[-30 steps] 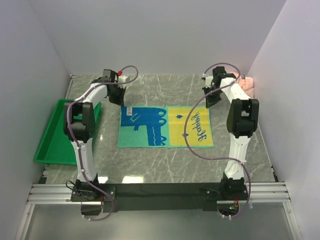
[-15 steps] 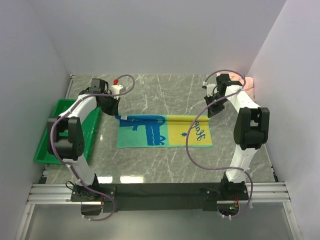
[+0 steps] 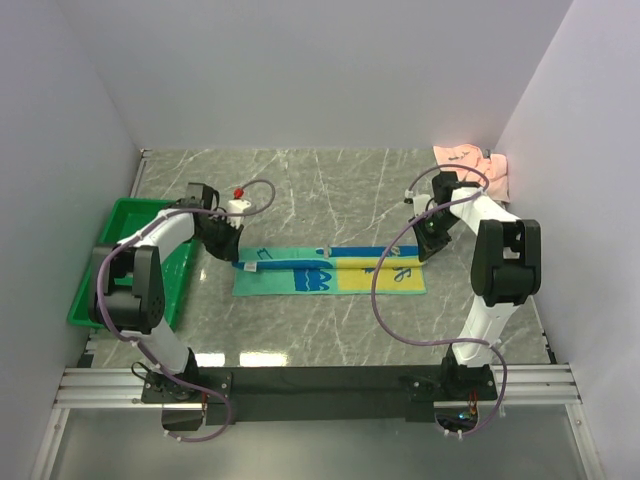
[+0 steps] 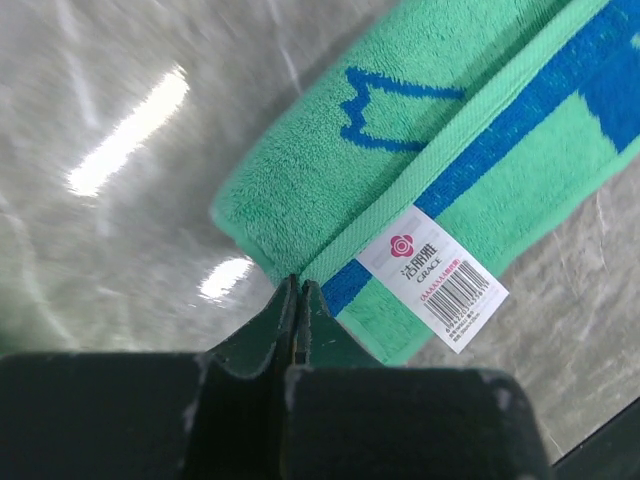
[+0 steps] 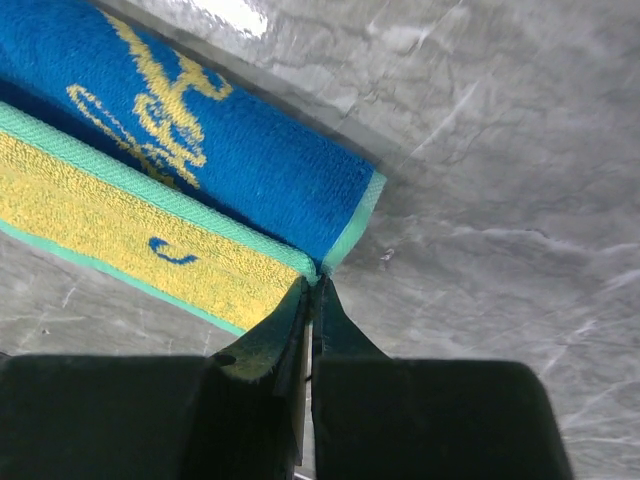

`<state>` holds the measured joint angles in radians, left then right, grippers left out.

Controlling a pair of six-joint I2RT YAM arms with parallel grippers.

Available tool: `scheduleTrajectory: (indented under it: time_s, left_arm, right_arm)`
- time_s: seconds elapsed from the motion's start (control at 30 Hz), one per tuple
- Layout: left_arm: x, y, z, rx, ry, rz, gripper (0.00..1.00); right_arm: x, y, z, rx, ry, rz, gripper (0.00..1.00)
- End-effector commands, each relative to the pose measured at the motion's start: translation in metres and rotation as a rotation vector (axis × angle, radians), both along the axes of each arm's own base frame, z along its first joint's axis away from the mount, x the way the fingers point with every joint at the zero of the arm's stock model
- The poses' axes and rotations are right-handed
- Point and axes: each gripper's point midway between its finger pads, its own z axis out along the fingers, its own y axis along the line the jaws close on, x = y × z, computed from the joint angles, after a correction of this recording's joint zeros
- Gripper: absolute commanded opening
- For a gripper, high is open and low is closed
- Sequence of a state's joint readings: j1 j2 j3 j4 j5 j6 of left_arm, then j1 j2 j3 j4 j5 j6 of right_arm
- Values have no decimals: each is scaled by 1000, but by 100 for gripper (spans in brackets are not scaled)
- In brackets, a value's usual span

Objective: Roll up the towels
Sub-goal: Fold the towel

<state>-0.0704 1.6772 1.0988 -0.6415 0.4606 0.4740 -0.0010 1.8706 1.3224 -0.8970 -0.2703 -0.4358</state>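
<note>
While both of its turned-over corners were pinched, the teal and blue towel [image 3: 330, 275] lay across the middle of the tabletop [image 3: 330, 190]. Its far edge was doubled toward the near side, so only a narrow band showed from above. The left gripper [image 3: 236, 258] was clamped shut on the hem at the towel's left corner, just beside a white label [image 4: 433, 275]. The right gripper [image 3: 428, 250] was closed on the right corner, where the blue lettered underside curled over the yellow face. The pink towel [image 3: 475, 165] sat bunched in the far right corner, right beside the right arm and not yet rolled. A green tray [image 3: 115, 270] stood at the tabletop's left edge, beside the left arm.

The step in hand appeared to be the opening turn of the first roll, which put the task at an early stage. The next move would call for both arms to carry the folded edge evenly, parallel to the near hem. An uneven pull would likely skew the roll.
</note>
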Motion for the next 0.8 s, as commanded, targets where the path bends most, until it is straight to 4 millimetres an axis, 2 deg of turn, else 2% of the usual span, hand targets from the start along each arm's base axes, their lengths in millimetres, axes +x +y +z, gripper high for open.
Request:
scheduleTrajectory:
  time_s: [0.0,0.17,0.3,0.43,0.6,0.7,0.77]
  left_arm:
    - [-4,0,1,22,-36,3,1]
    - [-14,0,-13,42,-10,18,1]
    - [-13,1,-17,55,-5,38,1]
    - [-11,1,-6,60,-9,34,0]
    - [-12,0,19,49,-39,7,1]
    - [-18,-1,25,41,-36,-3,1]
    - [-23,0,22,47,-24,-6,1]
  right_arm:
    - [8,-11,1,-41,-41,-26,0]
    - [8,-13,-2,-54,-39,-29,0]
    - [8,-12,-1,-46,-31,-29,0]
    - [10,-10,9,-38,-47,-18,0]
    - [3,-9,25,-33,-65,2,0]
    - [-5,-11,25,-44,-63,13,0]
    - [-9,-12,23,-45,-58,17,0]
